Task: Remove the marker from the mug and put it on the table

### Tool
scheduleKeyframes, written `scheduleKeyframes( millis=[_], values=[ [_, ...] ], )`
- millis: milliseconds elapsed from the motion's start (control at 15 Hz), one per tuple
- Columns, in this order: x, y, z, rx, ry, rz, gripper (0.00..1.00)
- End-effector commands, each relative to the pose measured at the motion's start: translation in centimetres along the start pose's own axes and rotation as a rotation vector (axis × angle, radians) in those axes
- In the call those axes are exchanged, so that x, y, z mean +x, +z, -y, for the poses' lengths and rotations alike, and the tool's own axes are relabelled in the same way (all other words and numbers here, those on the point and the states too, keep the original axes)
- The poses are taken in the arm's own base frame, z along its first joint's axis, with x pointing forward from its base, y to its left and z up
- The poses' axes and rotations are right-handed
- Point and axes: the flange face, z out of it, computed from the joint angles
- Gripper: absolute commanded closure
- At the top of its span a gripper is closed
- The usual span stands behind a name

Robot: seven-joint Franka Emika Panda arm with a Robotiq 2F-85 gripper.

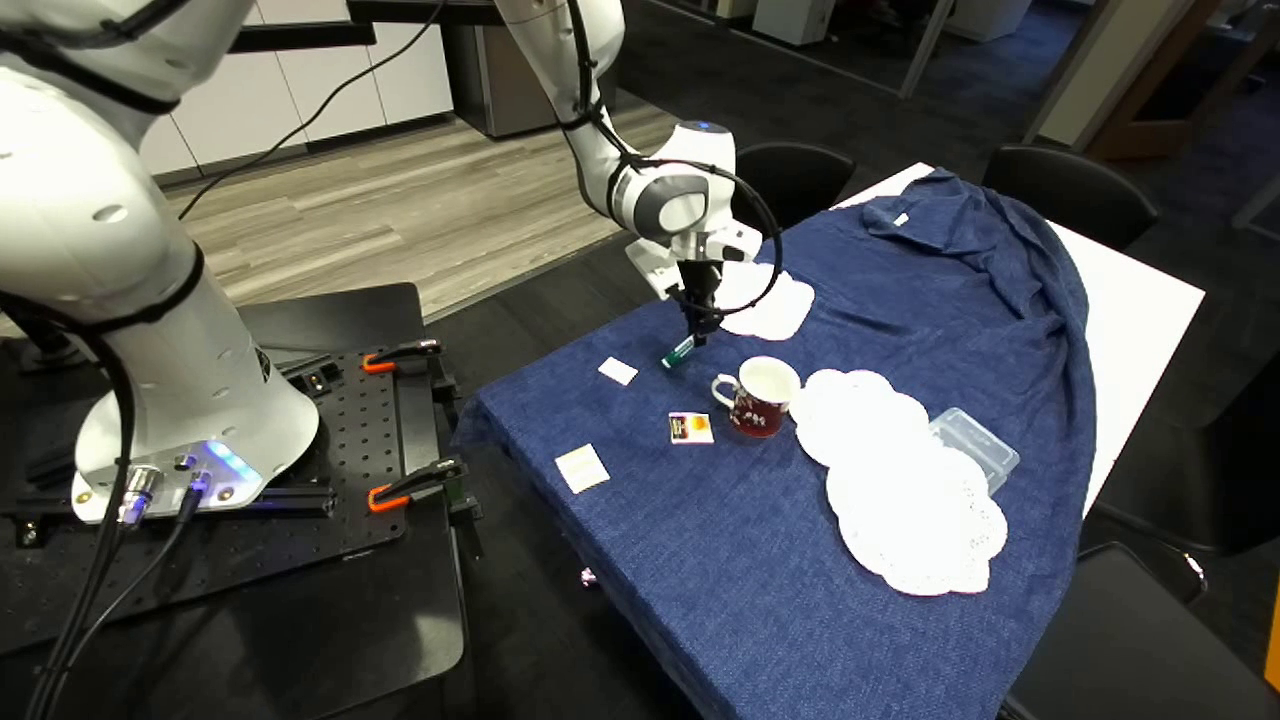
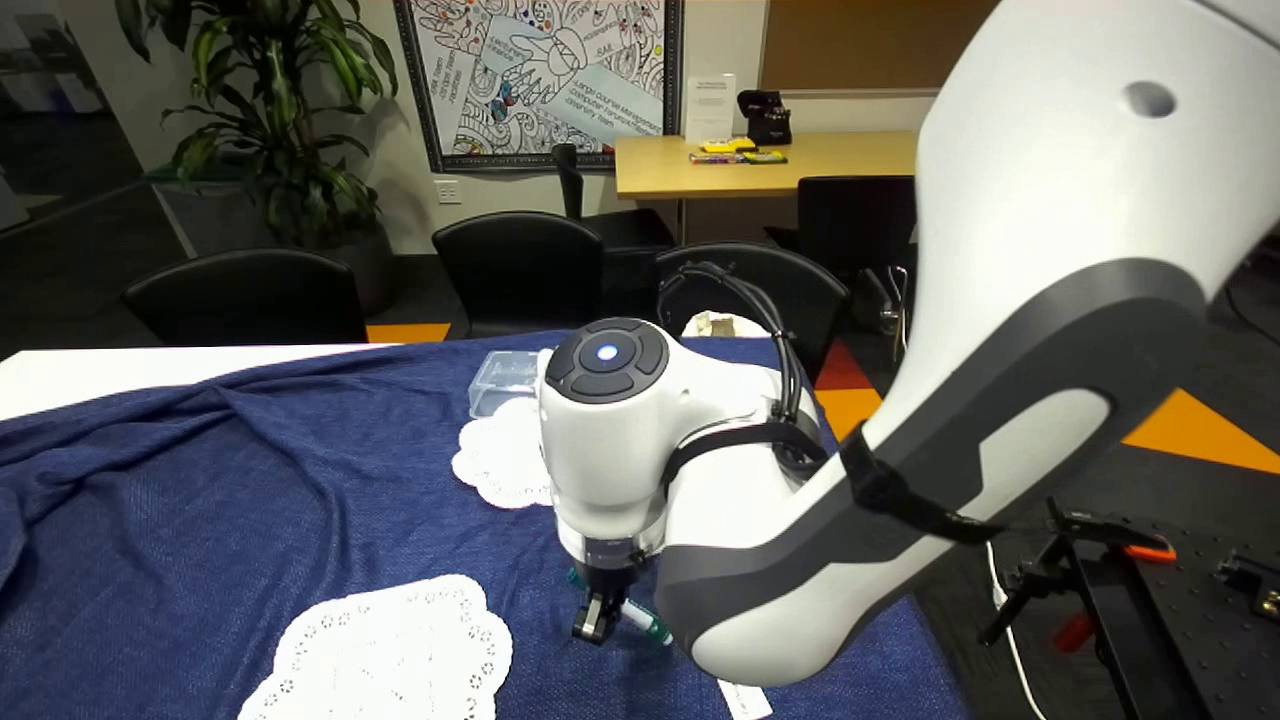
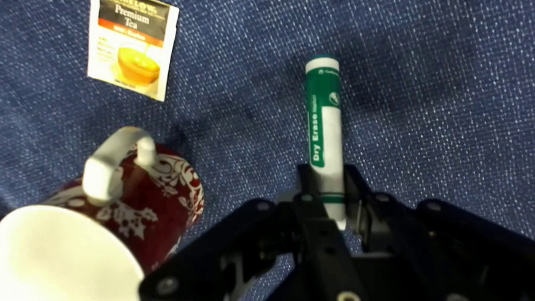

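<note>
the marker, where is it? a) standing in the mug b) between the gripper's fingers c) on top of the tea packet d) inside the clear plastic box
B, since the wrist view shows the marker between the fingers of the gripper, outside the mug.
</note>
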Motion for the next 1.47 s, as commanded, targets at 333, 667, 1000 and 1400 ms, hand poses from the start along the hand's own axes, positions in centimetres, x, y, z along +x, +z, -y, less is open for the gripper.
scheduleKeyframes(
  millis=[333, 667, 1000, 1400],
  values=[
    [0.9, -1.1, 0.6, -0.008, -0.028, 0.020, 0.10],
    [0.5, -5.7, -0.2, 0.029, -0.050, -0.087, 0.00],
    [-1.0, -11.4, -1.7, 0.073, -0.045, -0.237, 0.00],
    [-5.4, -17.9, -4.9, 0.139, -0.020, -0.409, 0.00]
  ],
)
